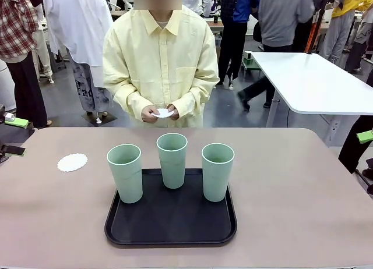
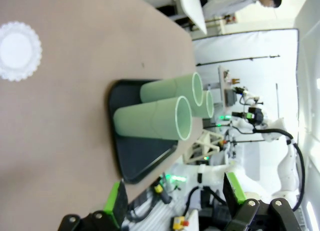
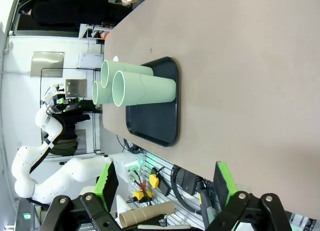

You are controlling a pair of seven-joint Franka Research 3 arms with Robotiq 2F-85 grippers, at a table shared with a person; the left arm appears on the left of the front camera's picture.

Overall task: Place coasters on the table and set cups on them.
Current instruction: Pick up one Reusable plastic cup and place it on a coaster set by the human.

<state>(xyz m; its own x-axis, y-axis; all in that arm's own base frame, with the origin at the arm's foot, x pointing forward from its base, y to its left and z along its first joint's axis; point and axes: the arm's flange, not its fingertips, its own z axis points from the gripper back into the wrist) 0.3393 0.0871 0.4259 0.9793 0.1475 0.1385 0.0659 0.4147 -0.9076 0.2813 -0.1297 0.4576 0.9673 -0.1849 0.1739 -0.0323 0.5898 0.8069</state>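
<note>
My left gripper and my right gripper both have the jaws spread wide, with nothing between. On the black tray the three cups stand upright and close together, one coaster lies on the table left of the tray, and farther off the person's hands hold something white, maybe more coasters. I think a spread finger could tip a neighbour cup when I reach around one, as they are tall, and the thin coaster may slide under a cup set off-centre
</note>
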